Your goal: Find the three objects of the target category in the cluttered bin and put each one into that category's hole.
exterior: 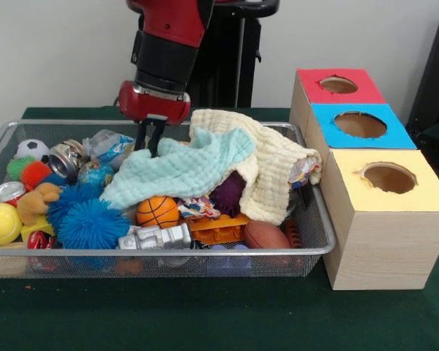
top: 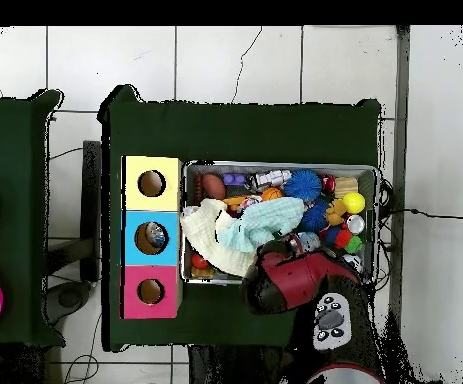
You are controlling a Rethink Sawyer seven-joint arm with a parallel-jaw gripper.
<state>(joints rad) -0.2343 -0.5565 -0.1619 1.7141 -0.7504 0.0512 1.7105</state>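
The silver wire-mesh bin (exterior: pixel 168 252) is packed with toys and shows in the overhead view too (top: pixel 275 166). A mint-green cloth (exterior: pixel 183 168) and a cream cloth (exterior: pixel 271 168) lie over its middle and right. My gripper (exterior: pixel 151 140) reaches down into the bin's far side. Its dark fingers (exterior: pixel 141 137) stand close together, pinched on a clear plastic bottle beside the mint cloth. In the overhead view the red arm head (top: pixel 290 275) hides the gripper. The round hole in the blue-topped box (exterior: pixel 360 124) is right of the bin. From above the hole (top: pixel 151 238) shows a small object inside.
The red-topped box (exterior: pixel 338 85) and the yellow-topped box (exterior: pixel 388 178) flank the blue one. An orange basketball (exterior: pixel 157 210), blue spiky balls (exterior: pixel 91 223), a yellow ball (exterior: pixel 0 223), a soccer ball (exterior: pixel 32 149), a can (exterior: pixel 64 157), a brown football (exterior: pixel 265 235) and a purple spiky ball (exterior: pixel 227 196) lie in the bin.
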